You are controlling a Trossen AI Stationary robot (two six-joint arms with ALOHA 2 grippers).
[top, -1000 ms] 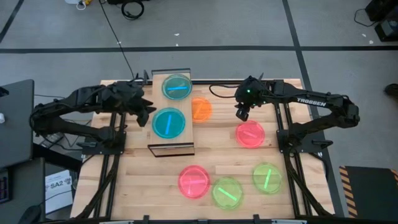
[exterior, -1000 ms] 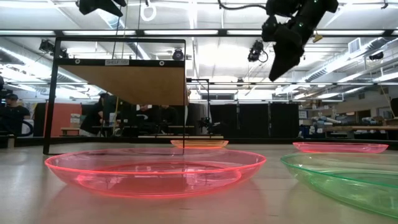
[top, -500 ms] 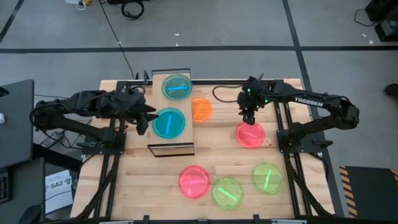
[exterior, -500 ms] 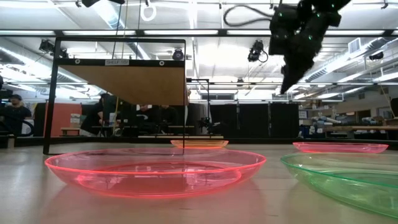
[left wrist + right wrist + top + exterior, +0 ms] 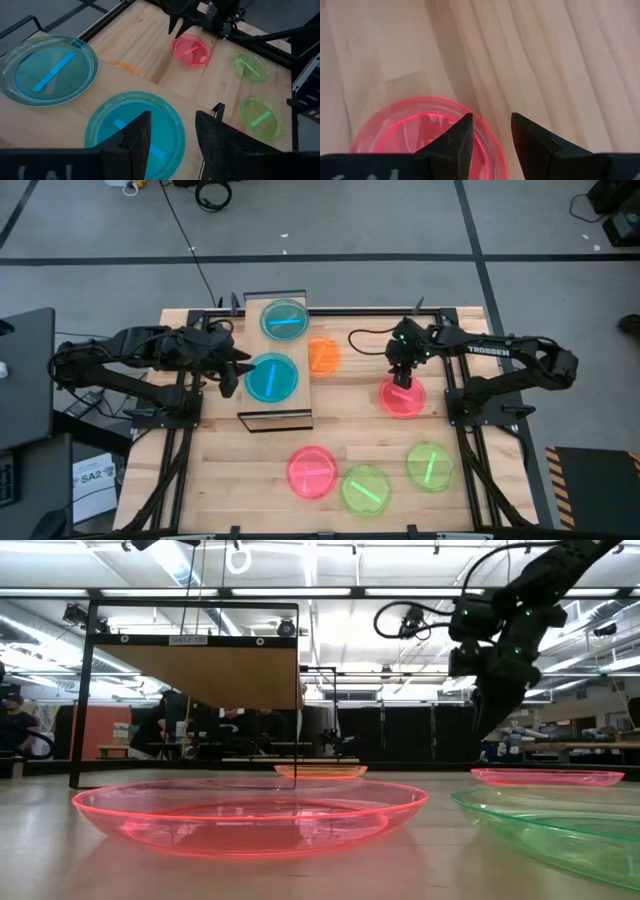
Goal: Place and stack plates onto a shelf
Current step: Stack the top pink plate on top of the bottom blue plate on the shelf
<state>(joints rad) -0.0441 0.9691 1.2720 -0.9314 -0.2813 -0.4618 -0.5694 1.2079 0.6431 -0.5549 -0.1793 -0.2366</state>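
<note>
— so which step is this?

— the pick-up, i'd say. the right gripper (image 5: 402, 377) hangs just over the far rim of the pink plate (image 5: 402, 397) on the tabletop (image 5: 250, 470), its fingers (image 5: 451, 141) parted a narrow way and straddling that rim, holding nothing

— and the shelf?

— the shelf (image 5: 277, 362) carries two teal plates (image 5: 272, 378) side by side, unstacked. an orange plate (image 5: 324, 356) lies just beside it, and another pink plate (image 5: 311, 471) and two green plates (image 5: 366, 489) sit nearer the front

— the other arm?

— the left gripper (image 5: 167, 137) waits at the shelf's edge by the near teal plate, fingers apart and empty

— next move?

— likely lower onto the rim, pinch the thin edge squarely, then lift it level toward the shelf
</note>
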